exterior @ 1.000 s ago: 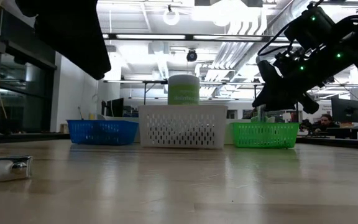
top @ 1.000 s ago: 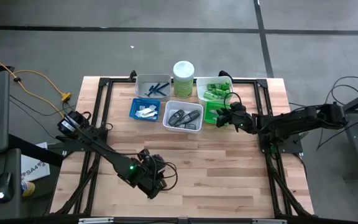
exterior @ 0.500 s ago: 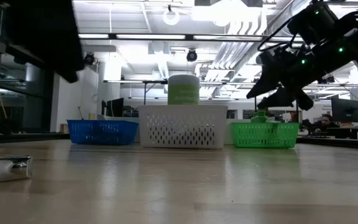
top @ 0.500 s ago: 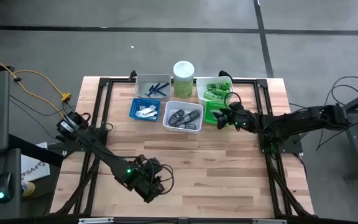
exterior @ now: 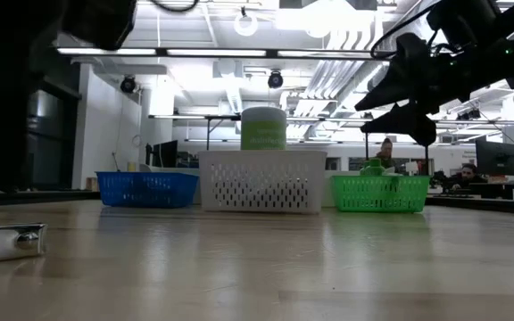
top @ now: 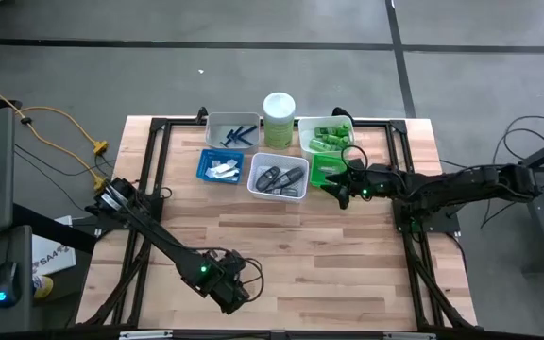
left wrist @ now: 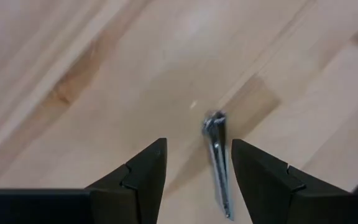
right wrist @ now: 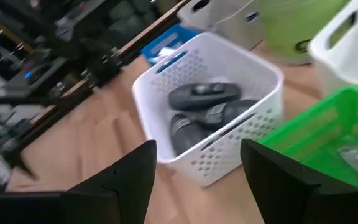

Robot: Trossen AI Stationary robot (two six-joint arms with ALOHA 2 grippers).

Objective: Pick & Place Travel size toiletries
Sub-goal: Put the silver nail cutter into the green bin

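Pick step: I have the left gripper [left wrist: 194,171] over the clipper [left wrist: 217,158].
Its jaws stand apart, straddling the clipper flat on the table; next I descend and close. Right gripper [exterior: 406,87], open and empty, hangs above the green tray [exterior: 380,192].

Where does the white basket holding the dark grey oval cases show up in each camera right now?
High view: white basket at centre of the tray cluster, between blue and green trays.
Low view: white basket in the middle, perforated wall facing the camera.
Left wrist view: not in it.
Right wrist view: white basket centre, cases inside.
Shared landmark: green tray beside it.
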